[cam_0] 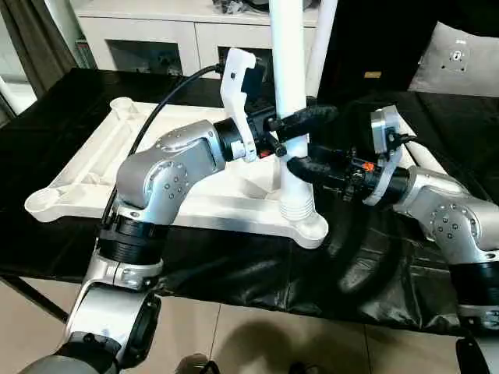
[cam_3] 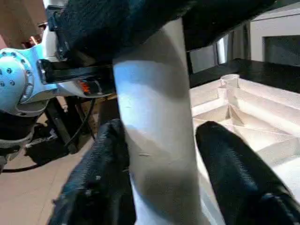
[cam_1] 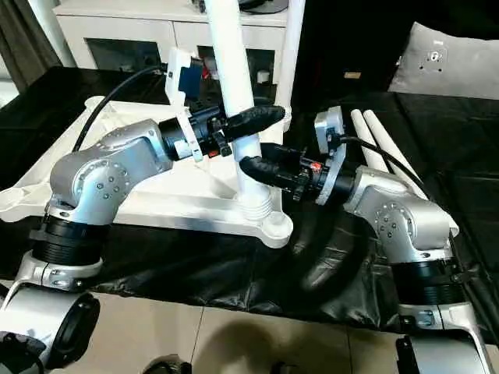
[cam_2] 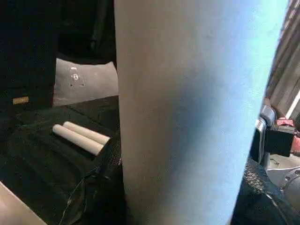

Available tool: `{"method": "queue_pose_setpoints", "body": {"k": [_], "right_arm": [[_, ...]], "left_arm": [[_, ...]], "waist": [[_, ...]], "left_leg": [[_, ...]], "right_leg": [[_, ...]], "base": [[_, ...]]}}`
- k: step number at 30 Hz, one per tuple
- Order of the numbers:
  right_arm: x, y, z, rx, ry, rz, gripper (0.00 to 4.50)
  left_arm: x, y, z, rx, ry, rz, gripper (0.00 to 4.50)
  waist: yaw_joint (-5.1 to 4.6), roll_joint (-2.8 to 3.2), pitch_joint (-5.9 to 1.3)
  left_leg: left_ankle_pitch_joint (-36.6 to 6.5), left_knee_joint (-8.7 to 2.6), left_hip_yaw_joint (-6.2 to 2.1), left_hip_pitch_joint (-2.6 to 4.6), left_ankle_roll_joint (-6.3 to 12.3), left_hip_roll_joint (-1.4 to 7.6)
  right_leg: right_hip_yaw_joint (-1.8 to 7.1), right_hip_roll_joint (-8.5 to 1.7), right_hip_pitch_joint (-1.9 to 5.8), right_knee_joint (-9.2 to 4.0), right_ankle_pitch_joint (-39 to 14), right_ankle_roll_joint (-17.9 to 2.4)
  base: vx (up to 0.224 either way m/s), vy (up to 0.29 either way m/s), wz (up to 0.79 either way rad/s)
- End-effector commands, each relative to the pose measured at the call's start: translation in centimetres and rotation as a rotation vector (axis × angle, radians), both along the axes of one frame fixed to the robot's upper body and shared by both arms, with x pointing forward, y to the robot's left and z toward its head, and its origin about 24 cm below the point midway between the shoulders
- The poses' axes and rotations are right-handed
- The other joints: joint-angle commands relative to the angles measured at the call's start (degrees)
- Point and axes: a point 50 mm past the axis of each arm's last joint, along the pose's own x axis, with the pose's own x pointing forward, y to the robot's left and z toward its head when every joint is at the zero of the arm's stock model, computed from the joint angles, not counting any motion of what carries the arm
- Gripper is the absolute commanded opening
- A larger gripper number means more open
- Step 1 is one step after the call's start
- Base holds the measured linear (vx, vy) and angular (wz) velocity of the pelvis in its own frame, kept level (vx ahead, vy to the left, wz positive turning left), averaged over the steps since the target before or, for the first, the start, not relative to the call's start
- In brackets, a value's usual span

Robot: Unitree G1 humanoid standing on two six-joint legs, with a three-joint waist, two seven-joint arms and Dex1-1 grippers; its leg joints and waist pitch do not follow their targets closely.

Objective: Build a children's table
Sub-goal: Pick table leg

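In the left eye view, the white table top [cam_0: 93, 167] is seen lying upside down on a black-covered surface [cam_0: 234, 273], its ribbed underside facing up and a round socket at each visible corner. An upright white leg [cam_0: 290, 70] is seen standing in the near corner socket [cam_0: 300, 222], with its ribbed lower end just above the socket. The left gripper [cam_0: 300, 118] is closed around this leg from the left, one black finger wrapped across its front. Just below it, the right gripper [cam_0: 300, 165] is set about the same leg from the right, a finger curving in front of the tube. A white cabinet [cam_0: 168, 35] with dark glass compartments is seen behind the table top. In the right eye view, two spare legs [cam_1: 382, 148] are seen lying side by side on the black cover, behind the right arm, and a second upright leg [cam_1: 292, 47] is seen standing at the far corner. In the left wrist view, the gripped leg is seen close up, with the two spare legs lying together well beyond it. In the right wrist view, the right gripper's fingers [cam_3: 101, 173] are seen on either side of the leg and pressed against it, with the ribbed underside of the table top just beyond.
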Motion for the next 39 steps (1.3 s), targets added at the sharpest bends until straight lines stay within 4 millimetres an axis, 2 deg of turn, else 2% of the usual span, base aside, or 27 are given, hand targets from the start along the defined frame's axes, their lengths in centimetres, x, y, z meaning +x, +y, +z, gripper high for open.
{"method": "queue_pose_setpoints", "body": {"k": [1,6,7,8,10,14,18,23,25,26,30,36,39], "right_arm": [[-0.1,-0.1,-0.4,-0.041,0.016,-0.013,2.09],[-0.6,0.0,-0.6,-0.062,0.032,0.021,1.97],[-0.6,0.0,-0.7,-0.066,0.035,0.021,2.44],[-0.8,0.1,-0.9,-0.075,0.053,0.035,2.55],[-1.1,0.3,-1.1,-0.081,0.066,0.061,2.59],[-1.0,0.4,-1.3,-0.095,0.063,0.050,2.99],[-0.6,0.4,-1.4,-0.125,0.049,0.007,3.08],[-0.3,0.2,-1.1,-0.104,0.037,-0.016,3.08],[-0.3,0.2,-1.0,-0.093,0.029,-0.013,2.77],[-0.4,0.1,-0.9,-0.089,0.028,-0.010,2.69],[-0.6,0.2,-1.0,-0.088,0.027,0.000,2.36],[-0.6,0.5,-1.2,-0.087,0.028,0.002,2.18],[-0.6,0.6,-1.3,-0.089,0.029,-0.008,2.14]], "left_arm": [[-1.0,-1.0,1.3,-0.012,-0.078,-0.082,1.88],[-1.0,-1.1,1.2,0.003,-0.085,-0.080,1.88],[-1.0,-1.1,1.1,0.004,-0.086,-0.080,1.88],[-1.1,-1.2,1.1,0.012,-0.091,-0.084,1.88],[-1.2,-1.3,1.0,0.021,-0.097,-0.088,1.88],[-1.3,-1.4,1.0,0.028,-0.105,-0.096,1.88],[-1.5,-1.5,1.0,0.031,-0.112,-0.110,1.88],[-1.5,-1.5,0.8,0.048,-0.122,-0.115,1.88],[-1.5,-1.4,0.6,0.055,-0.124,-0.111,1.88],[-1.4,-1.4,0.6,0.058,-0.124,-0.106,1.88],[-1.3,-1.4,0.4,0.060,-0.122,-0.094,1.88],[-1.2,-1.4,0.3,0.063,-0.115,-0.078,1.88],[-0.4,-1.3,-0.3,0.121,-0.109,0.020,1.88]], "waist": [[0.18,-0.90,-5.27],[0.19,-0.97,-5.23],[0.14,-0.98,-5.19],[0.15,-1.00,-5.20],[0.17,-1.09,-5.15],[0.15,-1.08,-5.20],[0.01,-1.00,-5.12],[0.01,-1.02,-5.14],[0.03,-0.96,-5.18],[-0.01,-1.12,-5.17],[0.03,-1.08,-5.17],[0.01,-1.14,-5.16],[0.01,-0.99,-5.19]], "left_leg": [[-6.81,-3.38,1.15,-0.06,3.91,-0.37],[-6.83,-3.42,1.14,-0.05,3.91,-0.36],[-6.97,-3.40,1.15,-0.04,3.90,-0.39],[-7.04,-3.40,1.17,-0.03,3.93,-0.40],[-7.38,-3.40,1.18,-0.01,3.93,-0.43],[-7.32,-3.39,1.14,-0.14,3.78,-0.31],[-7.76,-3.36,1.19,0.04,3.66,-0.44],[-7.65,-3.39,1.17,0.01,3.73,-0.41],[-7.64,-3.41,1.13,0.02,3.72,-0.34],[-7.60,-3.40,1.17,-0.02,3.76,-0.37],[-7.35,-3.41,1.15,-0.04,3.86,-0.32],[-7.38,-3.37,1.18,-0.12,3.81,-0.42],[-7.46,-3.37,1.14,0.01,3.77,-0.32]], "right_leg": [[1.00,-2.83,4.43,-4.01,-25.22,-4.09],[1.00,-2.76,4.46,-4.16,-25.54,-3.62],[0.97,-2.75,4.45,-4.18,-25.76,-3.66],[0.95,-2.78,4.43,-4.23,-25.95,-3.64],[0.91,-2.78,4.43,-4.33,-26.74,-3.47],[0.91,-2.88,4.42,-4.28,-26.28,-3.94],[0.82,-2.80,4.30,-4.55,-27.67,-2.95],[0.84,-2.76,4.28,-4.48,-27.24,-2.95],[0.85,-2.78,4.33,-4.39,-26.73,-3.19],[0.86,-2.76,4.35,-4.40,-26.66,-3.17],[0.90,-2.81,4.37,-4.30,-26.33,-3.39],[0.85,-2.85,4.41,-4.37,-27.03,-3.04],[0.85,-2.78,4.33,-4.31,-26.73,-3.08]], "base": [[0.000,0.000,0.00],[0.000,0.000,0.00],[0.000,0.000,0.00],[0.000,0.000,0.00],[0.000,0.000,0.00],[0.000,0.000,0.00],[0.000,0.000,0.00],[0.000,0.000,0.00],[0.000,0.000,0.00],[0.000,0.000,0.00],[0.000,0.000,0.00],[0.000,0.000,0.00],[0.000,0.000,0.00]]}}
